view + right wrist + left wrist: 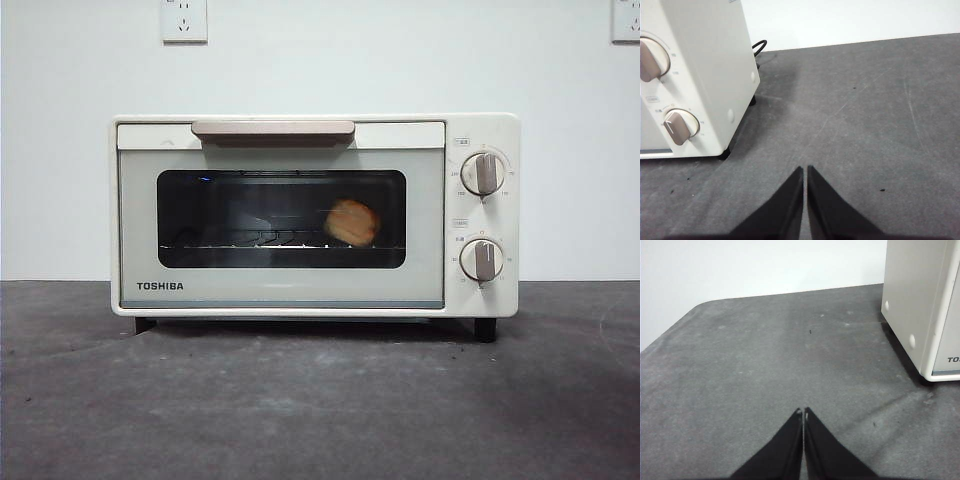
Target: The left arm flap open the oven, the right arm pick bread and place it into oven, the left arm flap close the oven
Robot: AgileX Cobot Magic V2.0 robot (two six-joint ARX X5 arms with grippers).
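The cream-white oven [315, 215] stands in the middle of the table with its door shut and the beige handle [273, 130] at the top. Behind the dark glass, the golden-brown bread [351, 222] rests on the wire rack, right of centre. Neither arm shows in the front view. My left gripper [803, 412] hangs shut over bare mat, off the oven's side [920, 310]. Shut as well, my right gripper [804, 170] hovers above the mat beside the oven's knob end [695, 80]. Nothing is held by either.
Two knobs [483, 174] sit on the oven's right panel. A black cable [759, 47] runs behind the oven. Dark grey mat [320, 400] covers the table in front. A white wall with sockets [184, 20] stands behind.
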